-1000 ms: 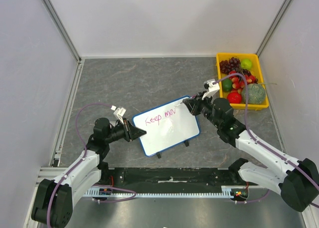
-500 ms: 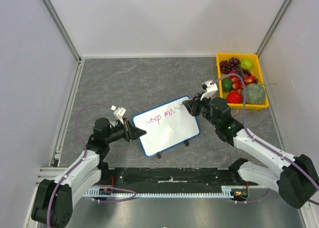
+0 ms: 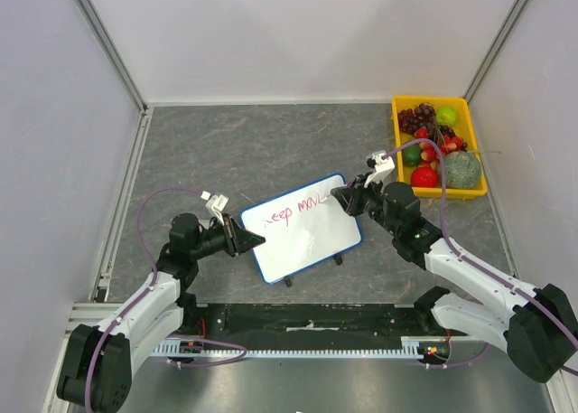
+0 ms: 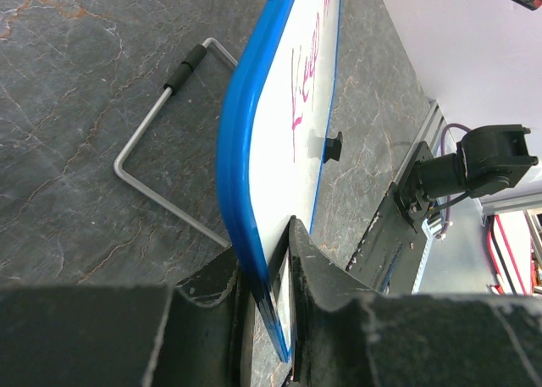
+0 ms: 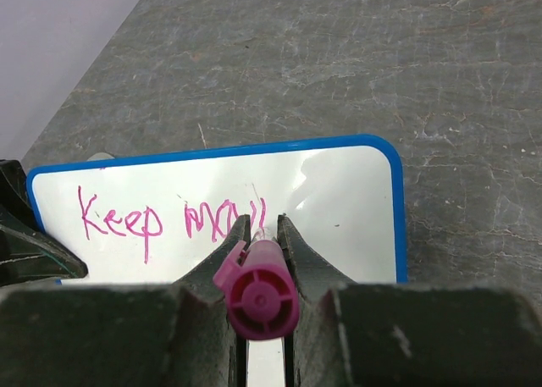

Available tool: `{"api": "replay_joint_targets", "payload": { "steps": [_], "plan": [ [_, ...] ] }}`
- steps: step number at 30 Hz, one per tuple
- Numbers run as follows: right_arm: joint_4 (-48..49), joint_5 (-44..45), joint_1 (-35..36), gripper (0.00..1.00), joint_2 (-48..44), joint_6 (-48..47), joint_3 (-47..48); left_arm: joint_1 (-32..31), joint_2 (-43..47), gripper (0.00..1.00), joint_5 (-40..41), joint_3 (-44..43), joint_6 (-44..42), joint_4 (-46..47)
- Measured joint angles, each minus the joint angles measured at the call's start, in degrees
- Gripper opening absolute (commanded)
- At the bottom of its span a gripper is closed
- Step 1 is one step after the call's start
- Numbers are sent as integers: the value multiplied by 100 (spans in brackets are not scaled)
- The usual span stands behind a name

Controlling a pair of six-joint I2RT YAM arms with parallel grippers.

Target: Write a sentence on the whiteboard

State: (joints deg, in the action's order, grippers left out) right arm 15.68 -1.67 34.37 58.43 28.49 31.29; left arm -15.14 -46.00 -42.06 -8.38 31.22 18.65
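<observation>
The whiteboard stands propped, well apart from the yellow fruit bin, nearer my arms. I judge it light, stiff and slick, best held by its blue rim. My left gripper clamps the rim at the end farthest from the bin. My right gripper pinches a magenta marker over the corner nearest the bin. The sentence reads "Keep", then an unfinished scrawl. No brand shows.

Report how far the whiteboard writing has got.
Done: "Keep" stands in magenta on the whiteboard, with a second word begun beside it. In hand: left fingers clamp the board's blue rim; right fingers hold the magenta marker, aimed at that second word. Left: finish the word and the sentence's remainder.
</observation>
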Motion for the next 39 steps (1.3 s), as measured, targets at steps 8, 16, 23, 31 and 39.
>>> {"api": "replay_joint_targets", "payload": {
  "steps": [8, 16, 23, 31, 39],
  "plan": [
    [-138, -2, 0, 0, -162, 2, 17, 0, 0, 2, 0, 0, -2, 0],
    [-203, 13, 0, 0, -173, 0, 400, 0, 0, 2, -2, 0, -2, 0],
    [-205, 46, -7, 0, 79, -13, 479, 0, 0, 2, 0, 0, -2, 0],
    [-199, 142, -37, 0, 293, -15, 479, 0, 17, 2, 0, 7, 0, 0],
    [-205, 166, -66, 0, 114, -15, 476, 0, 26, 2, 0, 11, -2, 0]
  ]
}}
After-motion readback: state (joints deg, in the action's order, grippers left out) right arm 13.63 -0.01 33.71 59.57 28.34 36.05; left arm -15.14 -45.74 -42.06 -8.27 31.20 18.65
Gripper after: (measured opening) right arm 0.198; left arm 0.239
